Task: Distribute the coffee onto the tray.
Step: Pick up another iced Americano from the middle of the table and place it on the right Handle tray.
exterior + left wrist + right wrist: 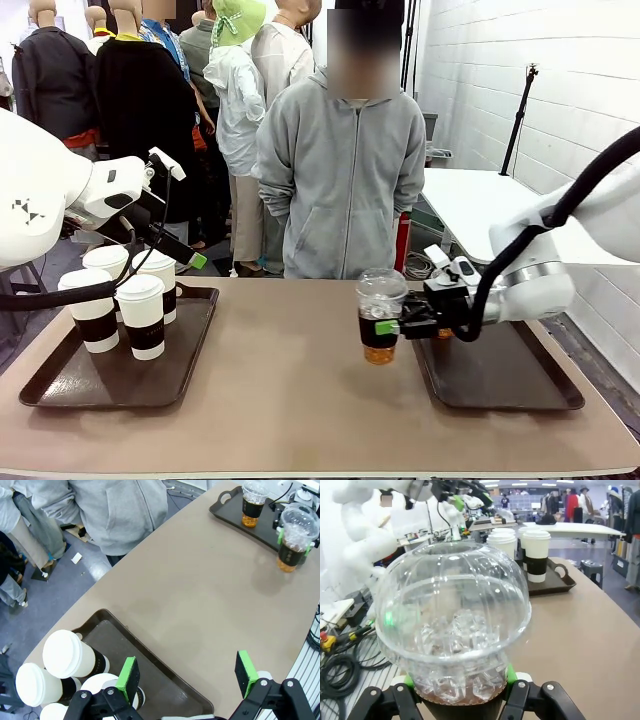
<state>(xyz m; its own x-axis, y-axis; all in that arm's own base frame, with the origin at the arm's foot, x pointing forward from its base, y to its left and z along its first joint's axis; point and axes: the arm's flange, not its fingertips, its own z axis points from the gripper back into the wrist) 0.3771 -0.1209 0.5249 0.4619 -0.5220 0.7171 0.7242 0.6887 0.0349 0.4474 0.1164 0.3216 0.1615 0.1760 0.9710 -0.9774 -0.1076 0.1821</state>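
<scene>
Several white-lidded paper cups of coffee [142,315] with dark sleeves stand on the left brown tray [60,385], seen from above as cups [67,655] on the tray [165,680]. My left gripper [180,215] hangs open over that tray with nothing between its green pads [127,680]. Just left of the right tray [500,385], my right gripper [380,328] is shut on a clear dome-lidded cup [380,320] of brown liquid and ice [452,625]. The cup's base does not touch the table. A second clear cup [252,502] stands on the right tray [225,510].
A person in a grey hoodie [340,170] stands at the table's far edge, hands out of sight. Bare table [290,390] lies between the two trays. A white side table [470,205] stands behind the right arm.
</scene>
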